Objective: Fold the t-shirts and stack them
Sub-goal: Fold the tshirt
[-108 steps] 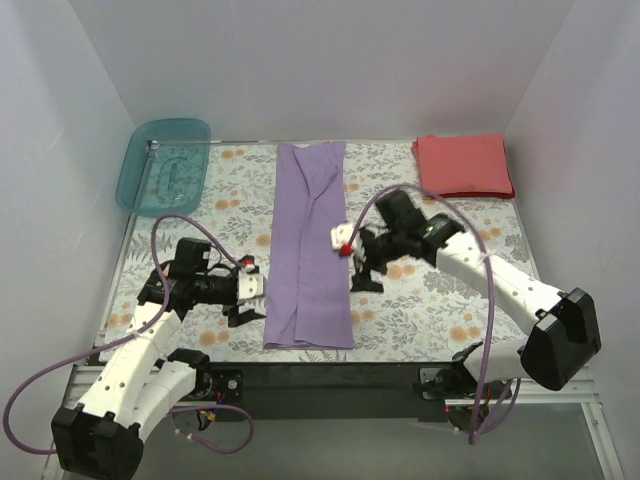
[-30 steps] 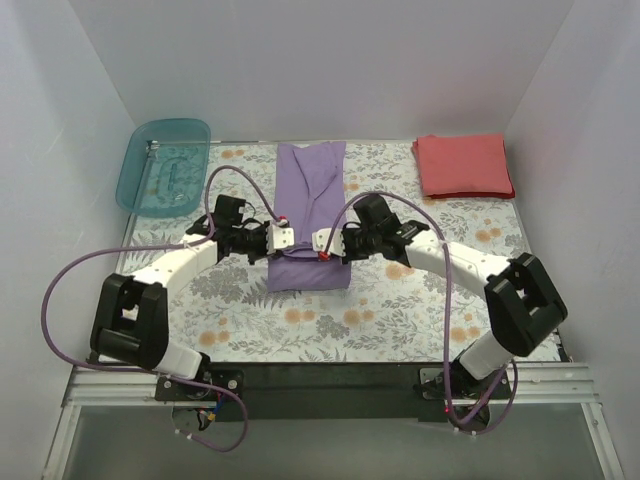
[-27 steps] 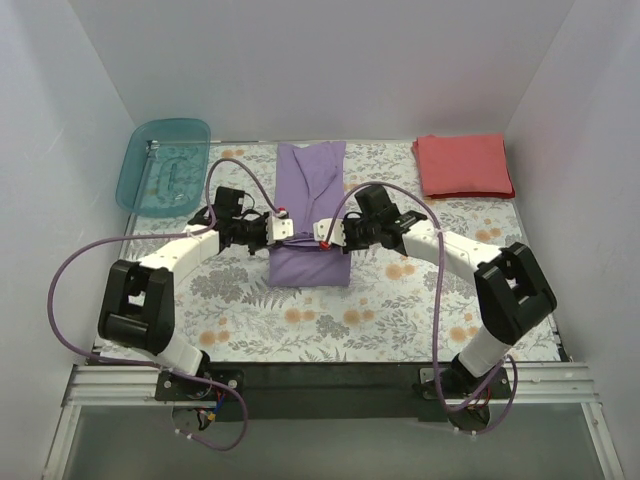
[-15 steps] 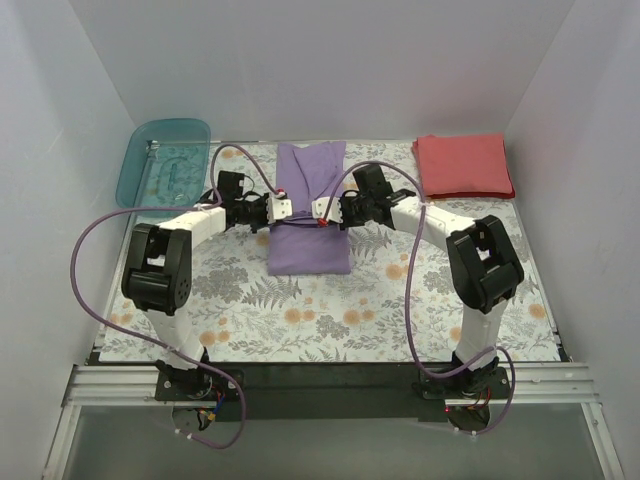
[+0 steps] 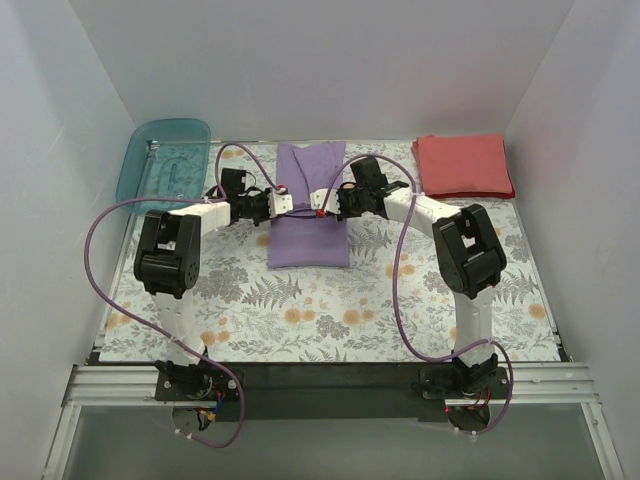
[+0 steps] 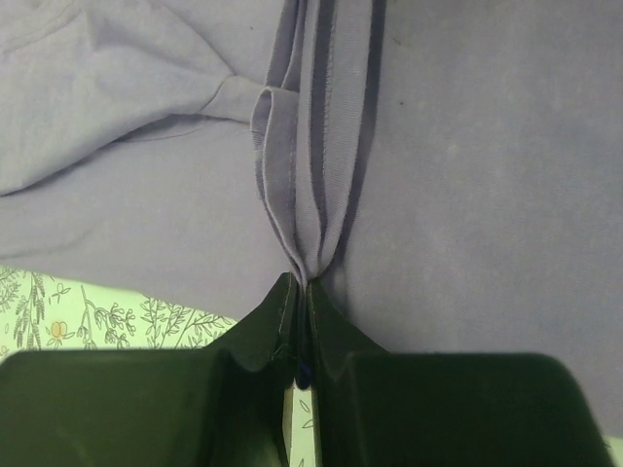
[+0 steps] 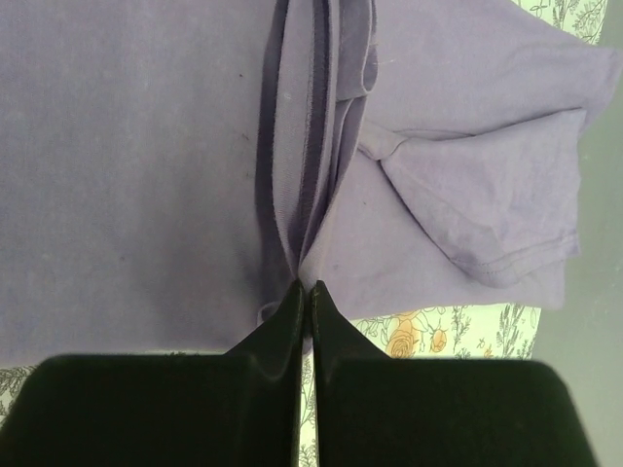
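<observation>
**Top view.** The lavender t-shirt (image 5: 309,235) lies lengthwise at the middle of the table (image 5: 330,310), its far end close to the far edge. Its near part ends in a straight fold. The left gripper (image 5: 285,202) and right gripper (image 5: 317,203) face each other over the shirt's middle, one at each long edge, just beside one another. A broad stretch of floral surface runs from the shirt's near fold to the arm bases. The coral-red t-shirt (image 5: 463,166) lies as a flat folded square in the far right corner, well apart from the arms. A teal bin (image 5: 163,165) sits at the far left corner, overhanging the left edge. White walls (image 5: 320,70) close in the left, far and right sides. Purple cables (image 5: 100,230) loop out beside each arm.

**Left wrist view.** The dark fingers (image 6: 277,316) are pressed together, pinching several bunched layers of the lavender shirt's edge. Flat cloth spreads to the right; a sleeve (image 6: 117,88) lies to the left. Floral surface shows at lower left.

**Right wrist view.** The fingers (image 7: 287,316) are pressed together on stacked hem layers of the same shirt. A short sleeve (image 7: 487,204) spreads flat at right, reaching the table's edge.
</observation>
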`<state>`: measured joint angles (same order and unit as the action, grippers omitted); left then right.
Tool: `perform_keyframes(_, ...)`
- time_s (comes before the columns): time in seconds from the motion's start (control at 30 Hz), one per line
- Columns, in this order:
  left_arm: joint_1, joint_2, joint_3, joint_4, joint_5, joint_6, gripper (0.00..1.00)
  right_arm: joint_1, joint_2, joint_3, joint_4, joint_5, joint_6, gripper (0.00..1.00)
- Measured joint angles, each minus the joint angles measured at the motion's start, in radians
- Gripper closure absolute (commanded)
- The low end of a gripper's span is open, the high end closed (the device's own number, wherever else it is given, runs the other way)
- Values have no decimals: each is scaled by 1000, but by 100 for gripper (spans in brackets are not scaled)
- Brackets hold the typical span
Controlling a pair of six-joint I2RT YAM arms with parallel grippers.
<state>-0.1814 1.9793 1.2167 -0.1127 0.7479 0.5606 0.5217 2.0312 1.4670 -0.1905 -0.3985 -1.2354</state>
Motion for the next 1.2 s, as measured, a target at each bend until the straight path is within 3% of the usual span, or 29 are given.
perform_keyframes(0.1, 1, 17, 10, 21, 0, -5, 100, 0, 8, 3, 1, 3, 0, 98)
perform_keyframes(0.13, 1, 23, 14, 27, 0, -7, 100, 0, 9, 3, 1, 6, 0, 94)
perform_keyframes(0.17, 1, 28, 19, 35, 0, -8, 99, 0, 10, 3, 2, 8, 2, 74)
perform_keyframes(0.27, 2, 34, 23, 47, -5, -16, 82, -1, 18, 12, 5, 24, 17, 32)
perform_keyframes(0.3, 2, 35, 23, 48, -9, -20, 69, -2, 22, 19, 6, 31, 21, 31)
perform_keyframes(0.43, 8, 33, 23, 68, -40, -52, 54, -11, 24, 53, 8, 49, 31, 31)
perform_keyframes(0.63, 45, -70, -2, 69, -62, -185, 55, -17, -63, 25, -3, 57, 84, 45)
perform_keyframes(0.83, 101, -300, -85, 8, -13, -332, 73, 2, -252, -87, -51, 26, 169, 64)
perform_keyframes(0.9, 101, -322, -93, -8, 9, -379, 81, 12, -271, -100, -59, 16, 206, 71)
perform_keyframes(0.97, 99, -304, -91, -28, 27, -453, 83, 24, -268, -104, -76, 4, 243, 73)
perform_keyframes(1.2, 74, -259, -155, -155, 96, -496, 66, 53, -259, -162, -155, -57, 305, 64)
